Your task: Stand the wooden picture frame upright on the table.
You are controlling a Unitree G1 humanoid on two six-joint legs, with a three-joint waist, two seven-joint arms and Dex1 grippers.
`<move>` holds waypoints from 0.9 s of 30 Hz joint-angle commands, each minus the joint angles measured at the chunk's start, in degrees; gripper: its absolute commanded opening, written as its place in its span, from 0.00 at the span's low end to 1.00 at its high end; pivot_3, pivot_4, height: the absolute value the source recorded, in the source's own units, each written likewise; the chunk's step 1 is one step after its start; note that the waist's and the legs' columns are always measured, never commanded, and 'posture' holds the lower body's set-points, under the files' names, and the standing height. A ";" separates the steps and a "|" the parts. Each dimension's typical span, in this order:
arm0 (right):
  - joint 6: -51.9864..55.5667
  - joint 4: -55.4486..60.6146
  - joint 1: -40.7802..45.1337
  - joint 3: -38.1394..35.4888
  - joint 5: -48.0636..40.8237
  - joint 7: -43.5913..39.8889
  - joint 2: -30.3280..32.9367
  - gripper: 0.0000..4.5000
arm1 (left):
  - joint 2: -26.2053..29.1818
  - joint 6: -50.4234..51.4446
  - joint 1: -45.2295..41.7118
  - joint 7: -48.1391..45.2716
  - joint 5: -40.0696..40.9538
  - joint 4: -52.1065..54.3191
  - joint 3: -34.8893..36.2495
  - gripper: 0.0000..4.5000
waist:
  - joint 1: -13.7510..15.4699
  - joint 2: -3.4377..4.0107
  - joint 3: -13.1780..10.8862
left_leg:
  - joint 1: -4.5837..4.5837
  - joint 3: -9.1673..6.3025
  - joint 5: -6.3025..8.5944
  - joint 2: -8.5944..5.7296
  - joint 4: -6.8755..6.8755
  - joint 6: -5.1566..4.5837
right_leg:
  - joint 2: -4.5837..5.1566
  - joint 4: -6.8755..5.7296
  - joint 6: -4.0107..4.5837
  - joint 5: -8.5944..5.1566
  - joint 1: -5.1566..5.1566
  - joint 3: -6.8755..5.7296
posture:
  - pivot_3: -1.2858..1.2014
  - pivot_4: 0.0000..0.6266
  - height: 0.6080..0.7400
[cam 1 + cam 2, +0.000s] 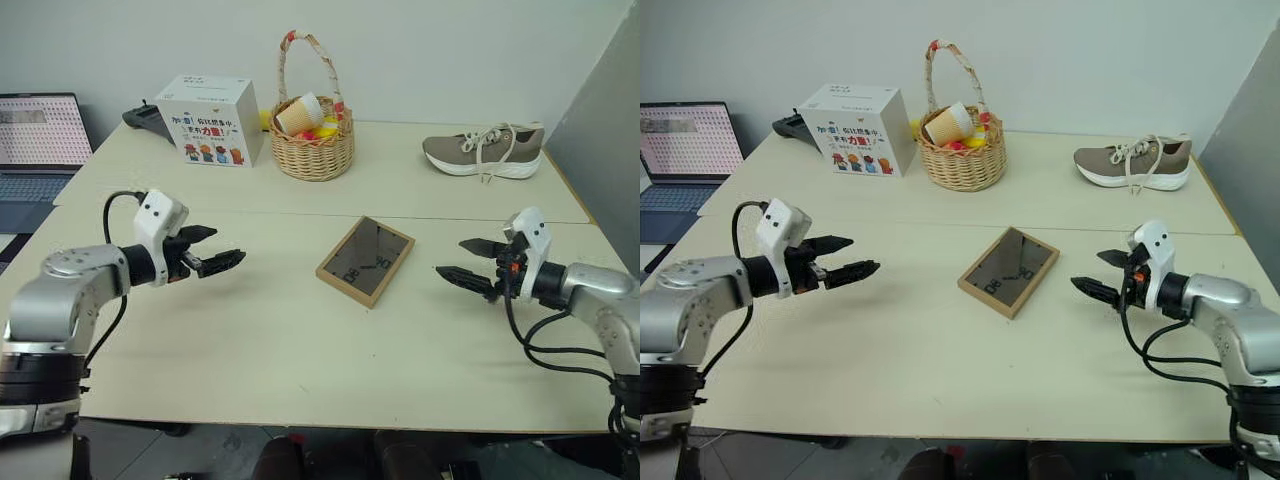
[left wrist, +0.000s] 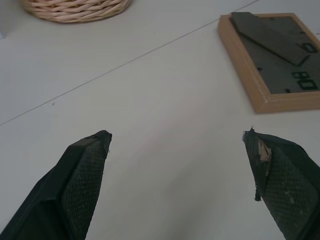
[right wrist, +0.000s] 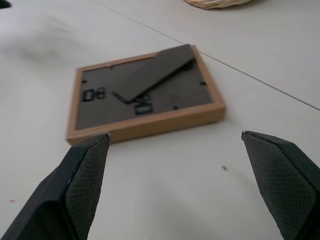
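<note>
Both claws, left claw (image 1: pixel 222 250) and right claw (image 1: pixel 468 262), are hovering wide open and empty while we are eyeing the wooden picture frame (image 1: pixel 366 259) lying face-down mid-picture on the surface (image 1: pixel 300 330), nearer the right claw, its long axis slanting toward upper right.

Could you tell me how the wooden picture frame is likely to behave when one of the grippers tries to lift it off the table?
The wooden picture frame lies flat, back panel up, on the table, so its low edge probably offers little to pinch and it may slide when pushed. It looks rigid and likely light. Its stand flap seems thin and might flex if grabbed.
</note>
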State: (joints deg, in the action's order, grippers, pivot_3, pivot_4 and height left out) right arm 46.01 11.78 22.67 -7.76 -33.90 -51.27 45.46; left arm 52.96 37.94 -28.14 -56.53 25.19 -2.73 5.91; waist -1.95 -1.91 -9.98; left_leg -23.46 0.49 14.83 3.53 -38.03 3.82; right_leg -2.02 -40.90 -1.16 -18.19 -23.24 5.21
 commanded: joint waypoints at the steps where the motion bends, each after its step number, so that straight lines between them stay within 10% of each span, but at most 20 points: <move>1: 0.07 2.33 1.36 -0.67 -0.98 -1.32 1.69 0.99 | 1.42 -2.83 -2.64 -2.24 -1.81 -0.37 -0.96 1.00 | 0.00 0.00 0.00 | 0.00 0.00 0.00 0.00 0.00 0.00 | 0.00 0.00 0.00 0.00 0.00 0.00 | 0.52 0.24 1.00; 10: -4.27 -0.62 -0.90 -0.24 5.58 9.77 -4.39 1.00 | -9.49 -8.97 -8.90 3.68 -6.01 -9.72 -3.51 0.92 | 0.13 -0.01 0.01 | -0.21 -0.06 0.00 0.01 -0.11 -0.01 | 0.01 0.02 0.00 0.00 -0.07 -0.02 | 0.52 0.24 1.00; 27: -13.03 -15.67 6.61 8.05 21.68 27.53 -21.50 0.00 | -31.83 -18.10 -23.13 12.92 -19.98 -33.64 -14.27 0.06 | -0.03 -0.06 0.05 | -0.35 -0.01 -0.01 -0.02 -0.21 0.01 | 0.03 -0.09 0.01 0.02 -0.20 -0.01 | 0.52 0.24 1.00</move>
State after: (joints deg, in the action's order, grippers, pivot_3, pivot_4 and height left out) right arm 34.75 -3.88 26.88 0.32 -13.16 -24.66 24.32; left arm 21.24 20.77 -49.16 -44.22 6.23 -36.65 -8.18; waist -1.97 -1.97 -9.94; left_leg -23.81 0.47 14.82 3.51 -38.25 3.83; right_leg -2.00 -41.00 -1.15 -18.18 -23.44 5.20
